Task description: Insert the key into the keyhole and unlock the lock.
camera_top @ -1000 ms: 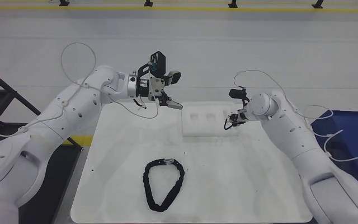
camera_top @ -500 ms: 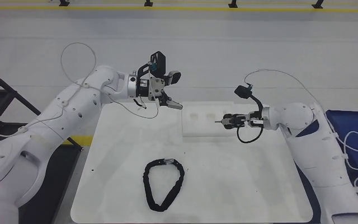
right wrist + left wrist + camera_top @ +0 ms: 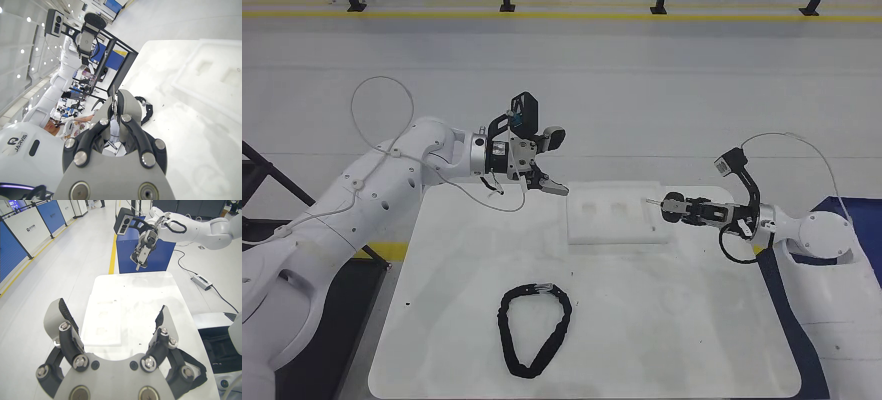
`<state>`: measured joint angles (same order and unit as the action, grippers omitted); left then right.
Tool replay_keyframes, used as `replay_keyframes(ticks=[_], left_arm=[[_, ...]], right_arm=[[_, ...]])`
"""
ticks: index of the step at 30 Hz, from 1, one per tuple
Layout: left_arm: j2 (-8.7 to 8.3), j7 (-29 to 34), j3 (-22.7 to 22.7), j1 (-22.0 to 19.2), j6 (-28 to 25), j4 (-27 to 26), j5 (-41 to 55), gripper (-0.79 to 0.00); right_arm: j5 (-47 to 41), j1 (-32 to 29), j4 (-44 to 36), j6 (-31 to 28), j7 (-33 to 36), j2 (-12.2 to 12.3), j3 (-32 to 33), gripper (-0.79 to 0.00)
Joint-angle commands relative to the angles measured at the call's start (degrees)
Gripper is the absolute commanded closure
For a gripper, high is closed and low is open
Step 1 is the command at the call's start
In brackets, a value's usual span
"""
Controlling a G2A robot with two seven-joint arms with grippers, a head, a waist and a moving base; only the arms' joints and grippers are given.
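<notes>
From above, the lock [image 3: 533, 328] is a black loop with a silver body at its far end; it lies flat on the near part of the table [image 3: 692, 330], well apart from both claws; the right wrist view catches part of the same loop past its own fingers.

The top view places the right claw [image 3: 667, 205] over the right end of the white foam block [image 3: 617, 228] at the table's far side, but cannot settle its height; the left wrist view, looking along the table, has that claw hanging in the air above the far end, touching nothing below.

The right wrist view gives the grip itself: the two fingers are drawn nearly together and pinch the key [image 3: 113, 90] by its head, so the thin blade sticks out beyond the tips; from above, the blade points toward the foam block.

The left claw [image 3: 113, 315] sits above the table's far edge, near the middle; its own view has the fingers [image 3: 62, 313] spread wide with nothing between them, and the foam block's three shallow pockets lie in the gap.
</notes>
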<state>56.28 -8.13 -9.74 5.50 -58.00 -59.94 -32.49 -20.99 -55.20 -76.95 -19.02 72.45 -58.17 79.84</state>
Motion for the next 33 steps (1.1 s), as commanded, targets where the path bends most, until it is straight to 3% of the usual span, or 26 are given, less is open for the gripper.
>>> replay_keyframes(ticks=[1, 13, 19, 26, 33], left_arm=[[0.0, 0.01, 0.0, 0.0, 0.0, 0.0, 0.0, -0.785], [-0.01, -0.09, -0.04, 0.34, 0.25, 0.06, 0.26, -0.785], [-0.68, -1.09, -1.34, 4.94, 0.0, -0.79, 2.94, -0.785], [-3.06, -4.68, -0.46, 9.79, 0.0, -0.39, -3.34, -0.785], [-4.16, -7.44, 0.0, 15.41, 0.0, -0.26, -9.43, -0.785]], right_arm=[[-1.84, 0.15, 0.72, -0.21, 0.8, -0.07, -0.25, 0.0], [-1.84, 0.15, 0.72, -0.21, 0.8, -0.07, -0.25, 0.0], [-1.84, 0.15, 0.72, -0.21, 0.8, -0.07, -0.25, 0.0], [-1.84, 0.15, 0.72, -0.21, 0.8, -0.07, -0.25, 0.0], [-1.84, 0.15, 0.72, -0.21, 0.8, -0.07, -0.25, 0.0]])
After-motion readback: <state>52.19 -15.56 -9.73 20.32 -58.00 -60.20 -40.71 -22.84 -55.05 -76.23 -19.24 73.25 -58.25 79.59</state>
